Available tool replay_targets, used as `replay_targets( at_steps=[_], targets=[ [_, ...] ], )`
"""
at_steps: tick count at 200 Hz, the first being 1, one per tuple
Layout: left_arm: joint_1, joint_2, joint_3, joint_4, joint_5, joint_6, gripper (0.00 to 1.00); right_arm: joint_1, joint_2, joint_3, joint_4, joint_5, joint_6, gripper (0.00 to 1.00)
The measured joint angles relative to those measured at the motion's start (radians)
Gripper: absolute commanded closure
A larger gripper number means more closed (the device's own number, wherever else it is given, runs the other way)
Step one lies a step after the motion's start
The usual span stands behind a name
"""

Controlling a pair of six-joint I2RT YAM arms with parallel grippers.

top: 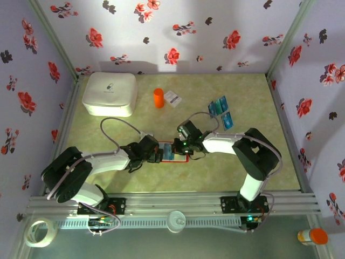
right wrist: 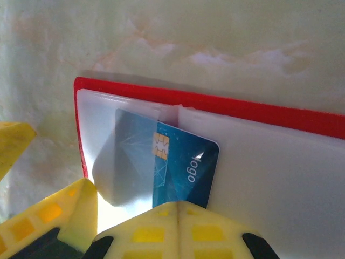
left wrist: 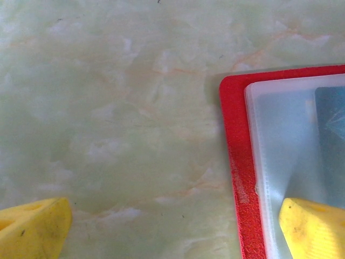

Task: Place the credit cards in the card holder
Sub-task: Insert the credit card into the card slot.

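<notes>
The red card holder (top: 178,159) lies open on the table between both arms, its frosted pockets up (right wrist: 242,105) (left wrist: 237,162). My right gripper (right wrist: 178,208) (top: 186,147) is shut on the near end of a blue chip credit card (right wrist: 183,167). The card's far half is tucked under the left pocket. My left gripper (left wrist: 172,232) (top: 156,154) is open at the holder's corner. One of its yellow fingers (left wrist: 312,226) rests on the pocket and the other (left wrist: 32,229) is over bare table. Several more blue and teal credit cards (top: 218,107) lie at the back right.
A big white rounded box (top: 109,93) stands at the back left. An orange cylinder (top: 158,97) and a white paper card (top: 172,97) sit at the back middle. Flowered walls close in three sides.
</notes>
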Motion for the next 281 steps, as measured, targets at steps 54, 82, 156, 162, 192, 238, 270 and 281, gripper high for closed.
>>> replay_targets(
  at_steps=[54,82,156,162,192,238,270,281],
  targets=[
    [0.000,-0.003,-0.001,-0.002,0.000,0.000,0.00,0.035,0.045,0.044,0.021,0.015,0.012,0.98],
    [0.002,-0.013,0.000,-0.016,0.000,0.001,0.00,0.036,0.047,0.045,0.026,0.015,0.019,0.98],
    [0.035,-0.046,-0.002,-0.071,0.000,0.008,0.00,0.040,-0.002,0.056,-0.035,0.043,0.004,0.96],
    [0.036,-0.046,-0.005,-0.070,0.000,0.008,0.00,0.040,-0.009,0.059,-0.042,0.046,0.003,0.96],
    [0.037,-0.046,-0.026,-0.057,-0.003,0.009,0.00,0.039,-0.032,0.067,-0.064,0.055,-0.015,0.96],
    [0.037,-0.046,-0.032,-0.045,-0.008,0.009,0.00,0.035,-0.032,0.067,-0.084,0.068,-0.023,0.97],
    [0.037,-0.046,-0.035,-0.038,-0.011,0.009,0.00,0.035,-0.007,0.067,-0.080,0.068,-0.023,0.97],
    [0.037,-0.046,-0.037,-0.036,-0.011,0.009,0.00,0.035,0.013,0.070,-0.079,0.066,-0.023,0.97]
  ],
)
